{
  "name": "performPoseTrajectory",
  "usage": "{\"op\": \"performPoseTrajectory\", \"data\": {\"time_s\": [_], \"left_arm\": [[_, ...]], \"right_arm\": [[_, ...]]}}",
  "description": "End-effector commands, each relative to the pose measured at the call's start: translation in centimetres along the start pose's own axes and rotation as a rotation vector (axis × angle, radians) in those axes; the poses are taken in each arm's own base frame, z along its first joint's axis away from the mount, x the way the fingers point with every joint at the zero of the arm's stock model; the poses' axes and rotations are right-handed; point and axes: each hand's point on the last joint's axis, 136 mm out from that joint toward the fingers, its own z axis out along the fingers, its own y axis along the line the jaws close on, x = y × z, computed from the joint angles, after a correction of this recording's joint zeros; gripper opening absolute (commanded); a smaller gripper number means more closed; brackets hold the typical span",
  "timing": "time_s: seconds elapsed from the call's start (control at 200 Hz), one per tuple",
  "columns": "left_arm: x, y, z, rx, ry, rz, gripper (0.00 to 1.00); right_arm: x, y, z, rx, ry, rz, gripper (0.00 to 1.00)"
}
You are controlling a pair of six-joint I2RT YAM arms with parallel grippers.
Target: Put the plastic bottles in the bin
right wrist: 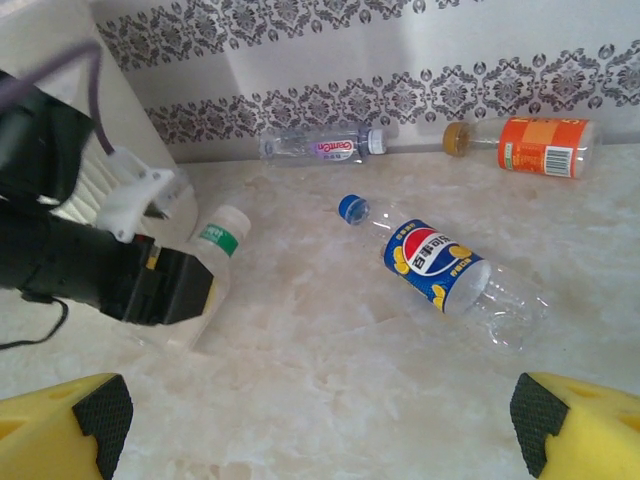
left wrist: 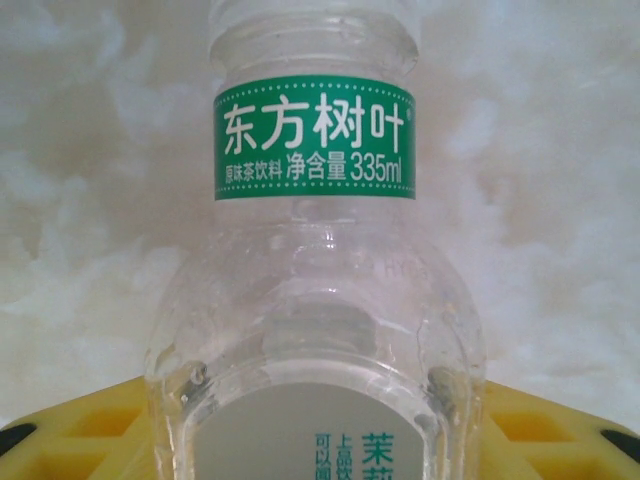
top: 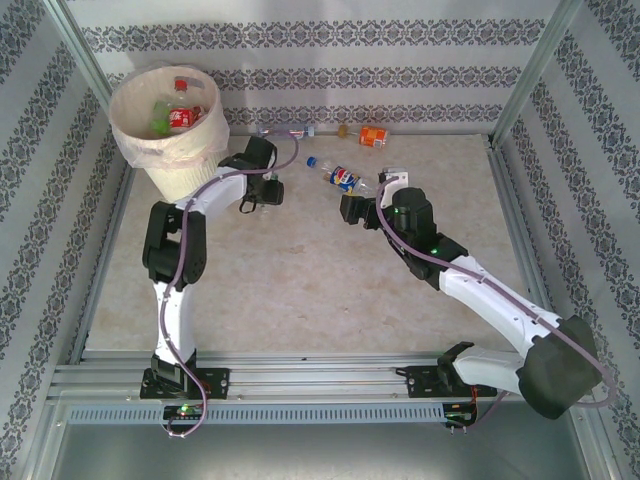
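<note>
My left gripper is shut on a clear bottle with a green label; its yellow fingers press both sides of the body. In the right wrist view that bottle lies low on the table with its white cap pointing away. In the top view the left gripper is just right of the bin, which holds a few bottles. My right gripper stands open over bare table. A blue-labelled bottle lies just ahead of it.
An orange-labelled bottle and a clear bottle with a purple label lie against the patterned back wall. Metal posts and patterned walls enclose the table on three sides. The left arm's cable loops beside the bin.
</note>
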Motion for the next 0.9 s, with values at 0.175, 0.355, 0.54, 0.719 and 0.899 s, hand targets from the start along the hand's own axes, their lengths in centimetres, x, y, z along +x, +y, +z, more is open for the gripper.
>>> {"op": "performPoseTrajectory", "data": {"time_s": [0.175, 0.355, 0.54, 0.719, 0.899], "left_arm": [[-4.6, -2.6, -8.5, 0.168, -0.218, -0.049, 0.52], [-6.5, -2.7, -13.4, 0.209, -0.329, -0.074, 0.52], [-8.6, -2.4, -19.1, 0.261, -0.45, -0.077, 0.52], [-10.4, -1.2, -24.6, 0.281, -0.552, -0.059, 0.52], [-12.4, 1.9, -28.8, 0.288, -0.666, -0.102, 0.52]], "right_arm": [[-1.7, 2.9, 0.5, -0.098, -0.031, -0.047, 0.98], [-1.8, 4.7, 1.2, -0.166, -0.021, -0.082, 0.98], [-2.3, 6.6, 1.6, -0.218, -0.02, -0.105, 0.98], [-3.3, 8.5, 1.8, -0.271, -0.031, -0.108, 0.98], [-4.0, 10.1, 2.0, -0.311, -0.038, -0.118, 0.98]]}}
